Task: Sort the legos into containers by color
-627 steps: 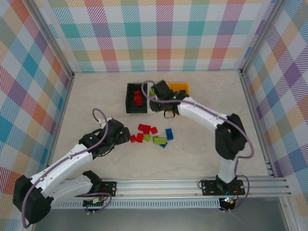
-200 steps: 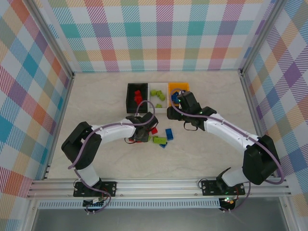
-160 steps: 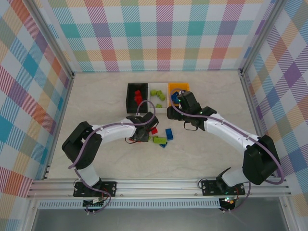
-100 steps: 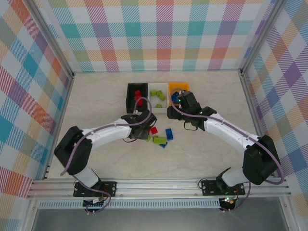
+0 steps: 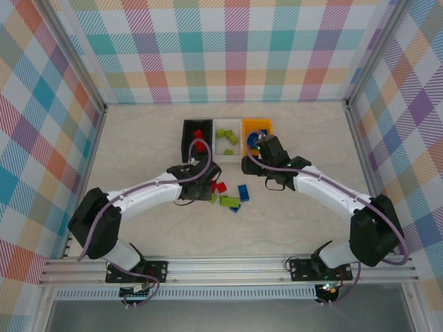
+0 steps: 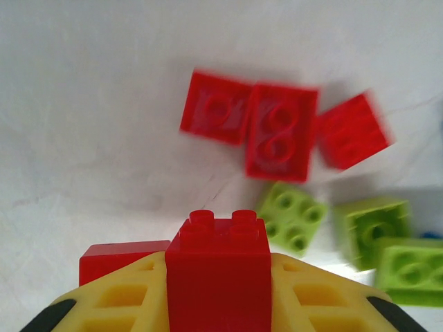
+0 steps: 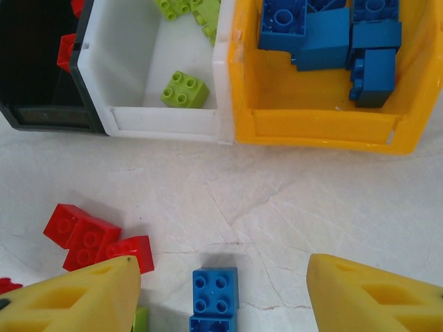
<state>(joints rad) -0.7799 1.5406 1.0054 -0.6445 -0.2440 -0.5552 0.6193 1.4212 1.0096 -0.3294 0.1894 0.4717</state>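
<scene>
Risk | left claw (image 6: 218,308) pinching red brick (image 6: 218,256); second red brick (image 6: 123,259) just beside one finger may drag along or jar the grip | right claw (image 7: 221,304) spread, empty, blue brick (image 7: 215,290) beneath | ahead of it, black bin (image 7: 45,119) touches white bin (image 7: 166,121): a poorly aimed drop would likely put red among greens.

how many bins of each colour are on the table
black bin: 1
white bin: 1
orange-yellow bin: 1
total: 3
</scene>
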